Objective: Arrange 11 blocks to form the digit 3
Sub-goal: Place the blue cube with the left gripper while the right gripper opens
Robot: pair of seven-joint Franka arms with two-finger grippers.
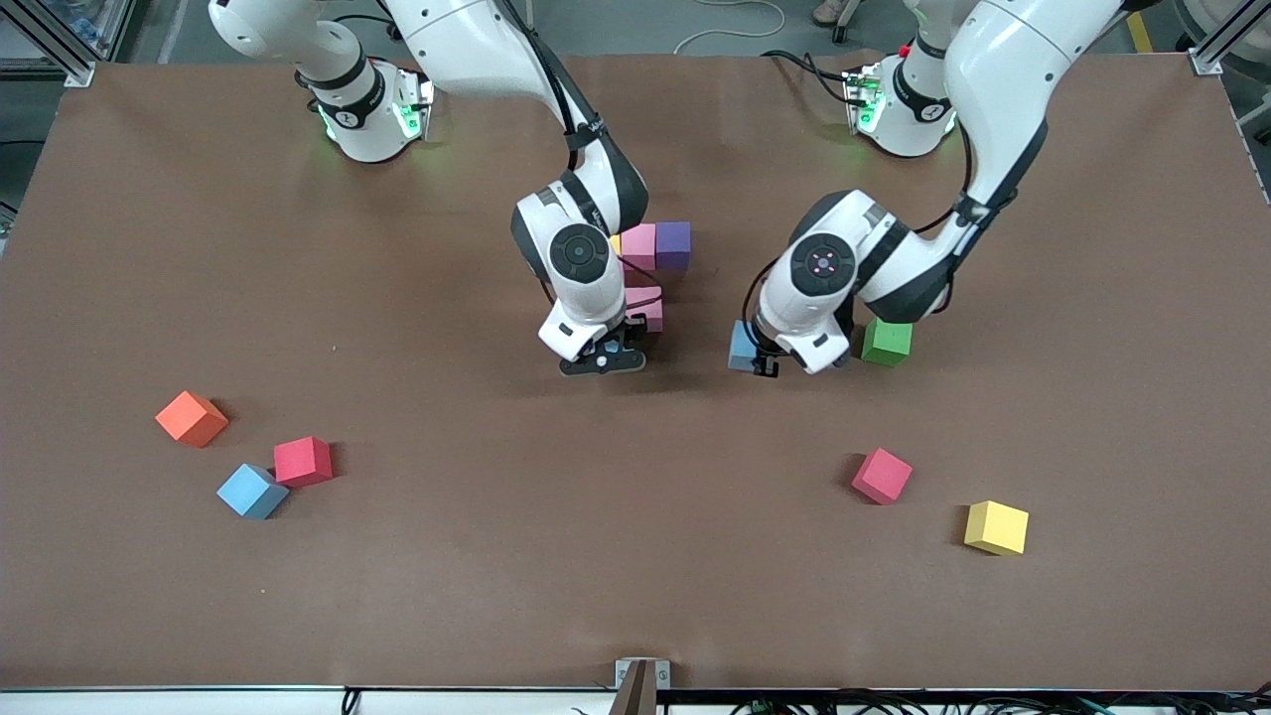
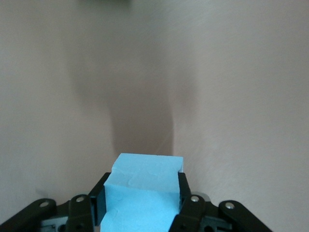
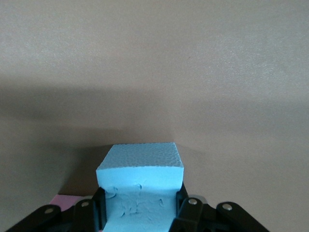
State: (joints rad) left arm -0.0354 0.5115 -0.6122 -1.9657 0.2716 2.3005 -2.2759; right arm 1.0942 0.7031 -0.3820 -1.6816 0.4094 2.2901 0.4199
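Note:
My right gripper [image 1: 603, 359] is shut on a light blue block [image 3: 140, 179], low over the table just in front of the pink blocks [image 1: 645, 308]. A pink corner [image 3: 65, 200] shows beside its fingers in the right wrist view. A pink block [image 1: 638, 245] and a purple block [image 1: 673, 244] sit side by side nearer the bases, with a yellow sliver [image 1: 616, 243] beside them. My left gripper [image 1: 763, 363] is shut on another light blue block [image 1: 741, 346], beside the green cube [image 1: 887, 341]. In the left wrist view this block [image 2: 142, 186] fills the gap between the fingers [image 2: 98, 200].
Toward the right arm's end lie an orange cube [image 1: 192, 418], a red block [image 1: 303, 461] and a light blue block [image 1: 252, 491]. Toward the left arm's end, nearer the camera, lie a red block [image 1: 881, 476] and a yellow block [image 1: 996, 526].

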